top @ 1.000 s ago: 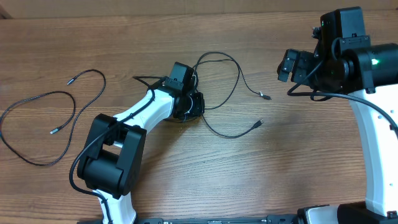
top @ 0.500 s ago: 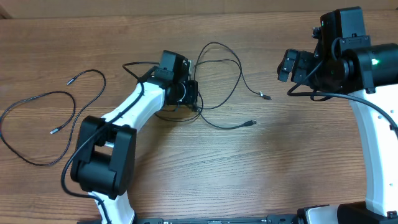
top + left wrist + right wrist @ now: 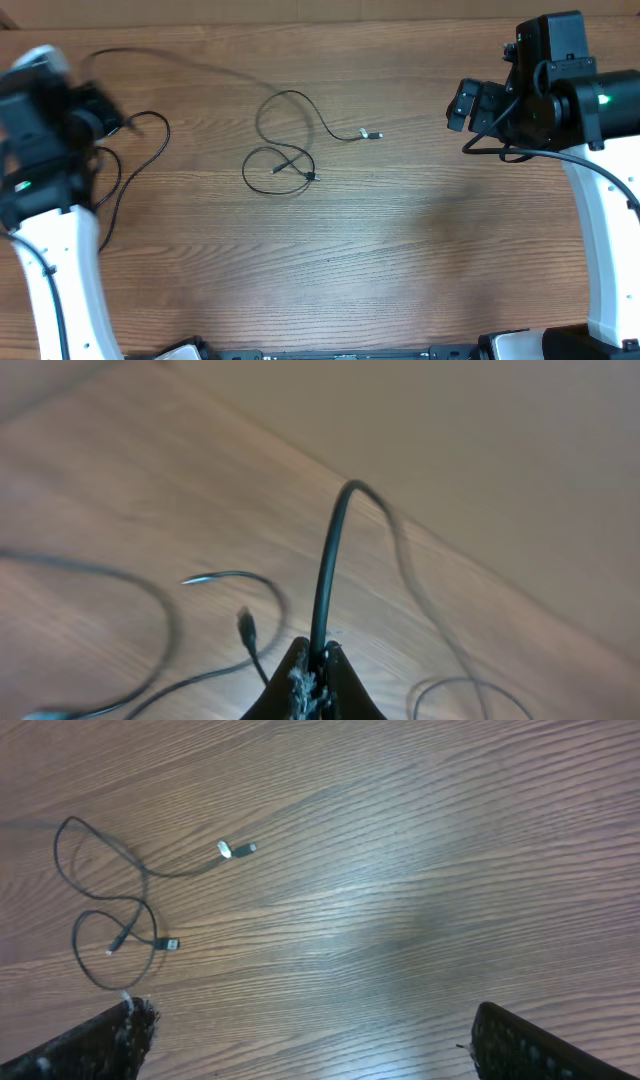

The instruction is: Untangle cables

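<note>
Cable separation is the step in hand, judging by the layout. One cable [image 3: 330,550] is pinched at its near end in the left gripper [image 3: 313,665], whose fingers are clenched tight on it. From there it arches up and trails away across the far part of the table [image 3: 400,260]. In the overhead view it shows only as a faint, blurred line, but its far end still lies across another cord.

A second, looped cable [image 3: 285,162] lies under the pinched cable's far end near the middle of the table, well apart from both arms. It crosses itself once or twice, with its silver plug [image 3: 372,134] flung out to the right and its other plug [image 3: 313,177] beside the lower loop. More cord, the left-side cables [image 3: 165,135], lies at the left edge of the table, partly hidden under the left arm.

The right gripper [image 3: 312,1020] hangs released, fingers spread wide and holding nothing, raised at the right of the table.

The next move probably calls for laying the pinched cable down at the left, clear of the cords already there. The looped cable then wants a grasp near one plug, so that its crossings can be drawn open rather than tightened.
</note>
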Robot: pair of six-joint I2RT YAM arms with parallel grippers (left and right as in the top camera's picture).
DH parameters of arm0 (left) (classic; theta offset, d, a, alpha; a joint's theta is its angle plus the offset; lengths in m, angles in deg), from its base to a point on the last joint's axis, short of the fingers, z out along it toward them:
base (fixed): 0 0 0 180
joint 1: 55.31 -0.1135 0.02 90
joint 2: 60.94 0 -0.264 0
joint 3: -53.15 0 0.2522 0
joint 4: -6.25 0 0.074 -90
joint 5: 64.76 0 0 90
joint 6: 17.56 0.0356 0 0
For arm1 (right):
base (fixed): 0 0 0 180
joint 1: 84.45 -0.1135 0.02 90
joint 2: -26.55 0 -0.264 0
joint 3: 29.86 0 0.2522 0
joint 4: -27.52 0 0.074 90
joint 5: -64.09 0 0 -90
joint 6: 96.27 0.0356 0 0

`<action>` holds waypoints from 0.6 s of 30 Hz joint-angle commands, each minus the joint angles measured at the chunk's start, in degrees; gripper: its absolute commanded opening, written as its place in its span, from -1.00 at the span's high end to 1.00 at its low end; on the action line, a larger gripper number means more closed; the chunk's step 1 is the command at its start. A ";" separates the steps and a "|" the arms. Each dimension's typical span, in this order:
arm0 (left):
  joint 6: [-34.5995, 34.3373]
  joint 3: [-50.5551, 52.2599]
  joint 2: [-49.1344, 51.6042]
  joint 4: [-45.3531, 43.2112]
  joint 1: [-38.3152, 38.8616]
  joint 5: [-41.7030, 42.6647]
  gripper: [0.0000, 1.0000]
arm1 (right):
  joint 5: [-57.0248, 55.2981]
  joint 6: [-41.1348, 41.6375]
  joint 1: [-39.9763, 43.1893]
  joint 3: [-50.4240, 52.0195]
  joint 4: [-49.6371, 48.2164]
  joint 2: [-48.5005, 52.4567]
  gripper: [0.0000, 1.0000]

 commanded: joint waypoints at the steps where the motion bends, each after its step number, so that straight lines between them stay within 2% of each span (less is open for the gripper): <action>1: -4.39 -0.85 -1.01 1.36 -7.34 9.55 0.92 | 0.04 -0.22 0.15 -0.09 -0.26 0.02 -1.00; 4: -2.69 -0.85 -0.98 1.09 -7.78 15.89 0.92 | 0.04 -0.20 0.15 -0.11 -0.37 0.02 -1.00; 8: 0.04 -0.85 -0.98 1.31 -6.32 16.63 0.92 | 0.04 -0.22 0.15 -0.09 -0.26 0.02 -1.00; 11: 2.25 -0.85 -0.98 1.33 -4.90 21.33 0.92 | 0.04 -0.20 0.15 -0.09 -0.28 0.02 -1.00; 12: 3.65 -0.85 -0.98 1.31 -3.72 26.12 0.92 | 0.04 -0.20 0.15 -0.09 -0.31 0.02 -1.00; 15: 8.74 -0.85 -0.98 1.33 -0.13 33.68 0.92 | 0.04 -0.20 0.15 -0.11 -0.31 0.02 -1.00; 18: 14.10 -0.85 -0.98 2.25 4.15 33.81 0.91 | 0.04 -0.20 0.15 -0.11 -0.28 0.02 -1.00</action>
